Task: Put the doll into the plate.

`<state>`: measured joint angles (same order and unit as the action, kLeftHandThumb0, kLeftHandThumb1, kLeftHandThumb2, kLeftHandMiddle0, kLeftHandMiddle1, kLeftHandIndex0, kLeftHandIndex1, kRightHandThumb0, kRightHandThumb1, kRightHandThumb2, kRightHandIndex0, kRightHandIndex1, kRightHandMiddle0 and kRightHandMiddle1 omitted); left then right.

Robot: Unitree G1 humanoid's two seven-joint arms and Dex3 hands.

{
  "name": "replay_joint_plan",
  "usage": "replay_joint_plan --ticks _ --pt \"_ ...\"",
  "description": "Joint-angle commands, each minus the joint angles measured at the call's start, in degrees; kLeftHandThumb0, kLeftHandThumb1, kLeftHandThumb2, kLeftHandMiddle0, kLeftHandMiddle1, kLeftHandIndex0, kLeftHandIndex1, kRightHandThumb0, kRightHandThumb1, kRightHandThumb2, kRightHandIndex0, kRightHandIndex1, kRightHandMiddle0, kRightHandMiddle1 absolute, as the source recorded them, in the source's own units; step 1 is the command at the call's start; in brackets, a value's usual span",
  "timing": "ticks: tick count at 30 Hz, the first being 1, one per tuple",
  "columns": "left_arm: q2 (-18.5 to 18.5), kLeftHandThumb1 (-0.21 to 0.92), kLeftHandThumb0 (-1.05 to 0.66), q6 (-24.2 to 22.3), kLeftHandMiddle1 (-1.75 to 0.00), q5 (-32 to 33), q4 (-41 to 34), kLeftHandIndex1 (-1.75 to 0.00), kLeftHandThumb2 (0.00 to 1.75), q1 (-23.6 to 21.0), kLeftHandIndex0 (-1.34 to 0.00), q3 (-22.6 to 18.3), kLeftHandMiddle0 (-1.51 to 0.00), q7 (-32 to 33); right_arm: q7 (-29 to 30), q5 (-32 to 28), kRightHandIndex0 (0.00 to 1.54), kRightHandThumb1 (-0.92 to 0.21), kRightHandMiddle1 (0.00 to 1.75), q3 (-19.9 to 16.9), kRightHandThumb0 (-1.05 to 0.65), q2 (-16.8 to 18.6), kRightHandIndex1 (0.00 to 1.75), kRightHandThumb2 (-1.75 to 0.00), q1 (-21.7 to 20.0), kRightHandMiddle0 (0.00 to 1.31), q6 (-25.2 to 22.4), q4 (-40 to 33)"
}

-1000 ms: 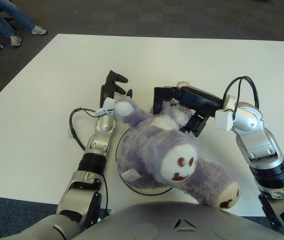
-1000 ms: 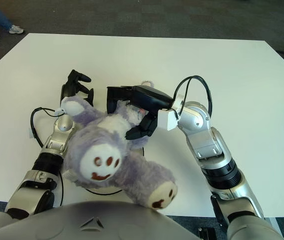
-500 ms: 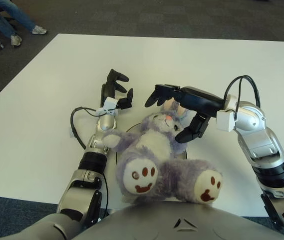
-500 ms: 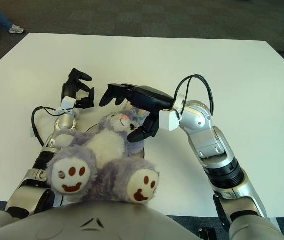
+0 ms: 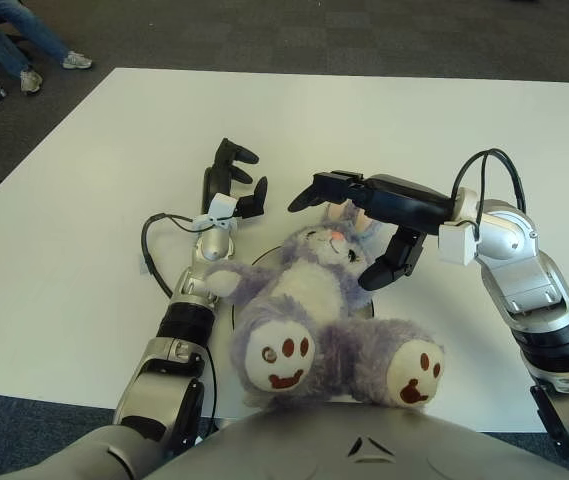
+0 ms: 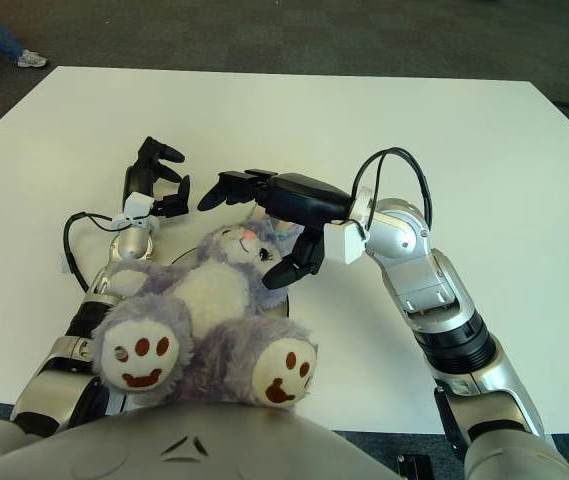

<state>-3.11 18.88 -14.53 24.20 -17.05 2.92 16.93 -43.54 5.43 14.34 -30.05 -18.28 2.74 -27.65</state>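
A purple plush doll [image 5: 314, 300] lies on its back, its white-soled feet toward me and its head away. It covers most of the plate, of which only a thin dark rim [image 5: 236, 305] shows at its left side. My right hand [image 5: 364, 215] hovers just over the doll's head with fingers spread, holding nothing. My left hand [image 5: 232, 180] stands beyond the doll's right arm, fingers relaxed and apart from the plush.
The white table [image 5: 114, 170] stretches around the doll. A black cable [image 5: 149, 245] loops beside my left forearm. A person's legs [image 5: 24, 45] show on the dark floor at the far left.
The doll dropped from a tilted, face-up pose onto its back over the plate. My right hand let go of it and its fingers spread; it has since shifted slightly right.
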Motion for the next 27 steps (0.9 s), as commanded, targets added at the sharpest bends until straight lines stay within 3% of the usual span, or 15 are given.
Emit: replay_joint_plan --ticks 1,10,17,20,27 --pt "0.4 0.43 -0.01 -1.7 -1.75 -1.2 1.6 -1.70 1.17 3.5 -0.37 0.7 -0.47 0.5 -0.2 -1.1 0.05 -0.28 0.68 -0.9 -0.42 -0.7 0.62 -1.02 -0.5 0.00 1.4 0.7" --pt "0.6 0.45 -0.01 -2.5 -1.75 -2.0 1.9 -1.72 1.16 3.6 -0.32 0.9 -0.49 1.9 0.4 -0.2 0.06 -0.31 0.68 -1.8 -0.44 -1.6 0.57 -1.00 -0.6 0.00 2.5 0.7" --pt "1.8 0.48 -0.01 -4.1 -1.74 -0.9 -1.9 -1.74 1.13 4.9 -0.27 0.7 -0.48 1.1 7.3 5.8 0.04 -0.35 0.80 -9.4 -0.50 -4.7 0.70 -0.94 3.8 0.00 11.2 5.1" --pt "2.5 0.43 -0.01 -5.3 -1.75 -0.4 -4.6 -1.71 1.19 5.7 -0.30 0.8 -0.54 0.6 9.9 10.5 0.03 -0.30 0.83 -11.0 -0.44 -5.7 0.72 -0.99 3.4 0.00 10.2 6.1" --pt "2.7 0.42 -0.01 -6.8 -1.75 1.3 -7.1 -1.74 1.20 6.6 -0.40 0.5 -0.43 -0.9 15.0 15.3 0.08 -0.18 0.86 -13.5 -0.32 -5.0 0.79 -1.10 4.4 0.00 7.5 6.5"
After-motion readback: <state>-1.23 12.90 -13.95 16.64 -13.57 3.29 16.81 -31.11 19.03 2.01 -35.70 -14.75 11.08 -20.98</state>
